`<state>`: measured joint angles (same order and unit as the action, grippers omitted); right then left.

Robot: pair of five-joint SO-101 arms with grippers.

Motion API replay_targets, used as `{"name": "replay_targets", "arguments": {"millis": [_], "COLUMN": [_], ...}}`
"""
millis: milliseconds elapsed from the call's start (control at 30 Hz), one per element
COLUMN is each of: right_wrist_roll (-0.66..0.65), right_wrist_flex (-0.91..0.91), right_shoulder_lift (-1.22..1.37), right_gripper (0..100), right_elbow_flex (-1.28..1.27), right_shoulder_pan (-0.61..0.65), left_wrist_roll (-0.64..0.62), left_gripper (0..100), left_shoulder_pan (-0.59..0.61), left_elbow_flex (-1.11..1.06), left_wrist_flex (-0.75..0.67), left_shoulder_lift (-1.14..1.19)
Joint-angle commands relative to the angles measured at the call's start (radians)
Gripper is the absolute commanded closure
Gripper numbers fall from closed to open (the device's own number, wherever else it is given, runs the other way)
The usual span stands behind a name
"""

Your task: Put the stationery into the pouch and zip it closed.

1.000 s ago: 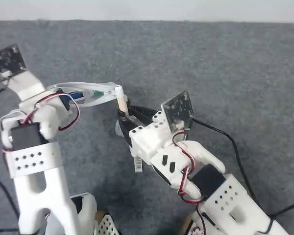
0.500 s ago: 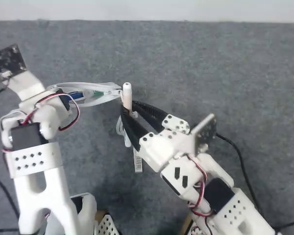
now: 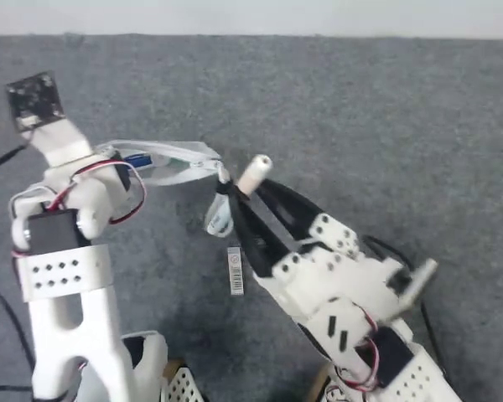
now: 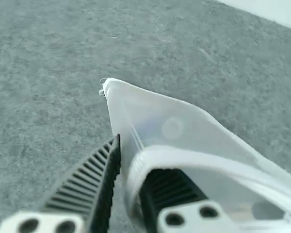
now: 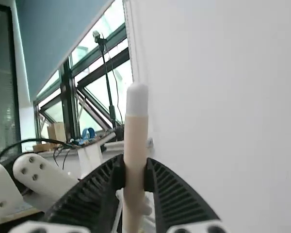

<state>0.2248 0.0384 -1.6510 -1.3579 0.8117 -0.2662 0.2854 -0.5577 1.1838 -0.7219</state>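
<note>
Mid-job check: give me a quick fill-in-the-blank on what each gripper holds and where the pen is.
1. The gripper shut on the pen belongs to the ____ arm.
2. The other gripper, pinching the clear pouch, belongs to the ____ arm.
3. The pen is ____ the pouch, not in it.
Missing words: right; left; outside.

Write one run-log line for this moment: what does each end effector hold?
left end effector: shut on clear plastic pouch | right end effector: shut on beige white-tipped stick | stick outside pouch
</note>
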Motion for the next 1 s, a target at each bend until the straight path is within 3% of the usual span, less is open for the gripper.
{"name": "replay_targets", "arguments": {"millis": [0,467,700,967], "right_wrist_roll": [0.003,0.005,-0.006,-0.158], "right_wrist_flex": [0.024,0.105,0.259,0.456], "right_shoulder_lift": [-0.096,-0.114,0.17,0.455], "right_gripper": [99.2,99.2,99.2,99.2], "right_elbow_flex": [0.006,0.008,0.069,0.098], "right_shoulder_pan": [0.007,0.056,0.056,0.056], "left_wrist_roll": [0.026,0.057,0.057,0.057], "left_gripper": [99,99,99,99], "left_shoulder_pan": [-0.054,-0.133,-0.133,-0.129], "left_elbow_flex": [0.039,0.041,0.038,0.035], "left_wrist_flex": [0.015,0.037,0.037,0.037], "left_shoulder_lift": [-0.021,-0.02,-0.02,-0.018]}}
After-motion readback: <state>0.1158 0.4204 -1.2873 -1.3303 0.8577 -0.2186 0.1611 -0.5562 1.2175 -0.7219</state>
